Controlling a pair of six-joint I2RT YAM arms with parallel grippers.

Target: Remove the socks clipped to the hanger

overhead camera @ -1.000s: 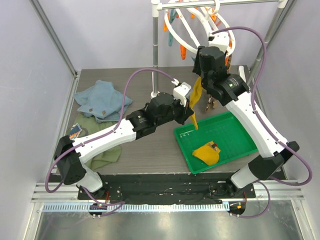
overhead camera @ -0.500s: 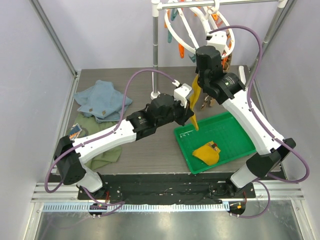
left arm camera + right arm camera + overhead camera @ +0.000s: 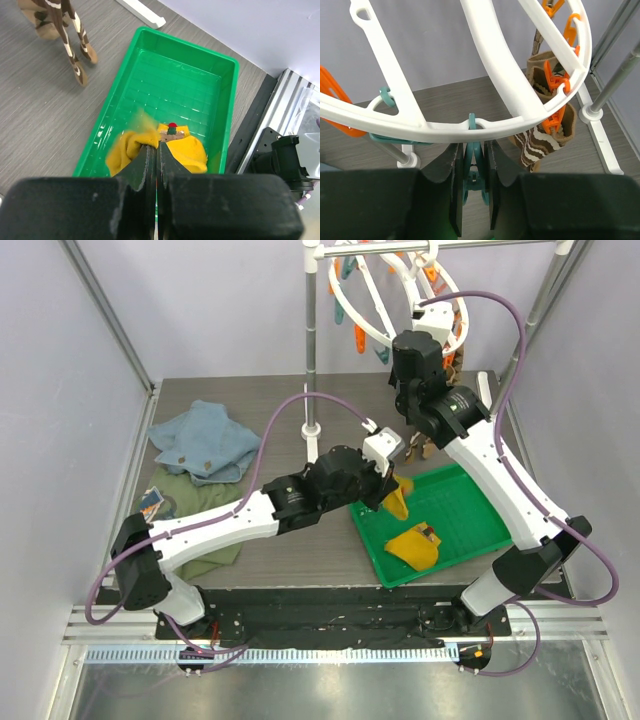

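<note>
Left wrist: your left gripper (image 3: 156, 150) pinches the soft, seemingly light mustard sock (image 3: 122, 149) by a bunched fold above the green tray (image 3: 175, 75); right gripper (image 3: 472, 150) squeezes a teal clip (image 3: 473, 180).

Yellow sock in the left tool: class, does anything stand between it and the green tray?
Nothing visible does. The left tool holds the yellow sock just above the tray; only a second sock lies in it.
</note>
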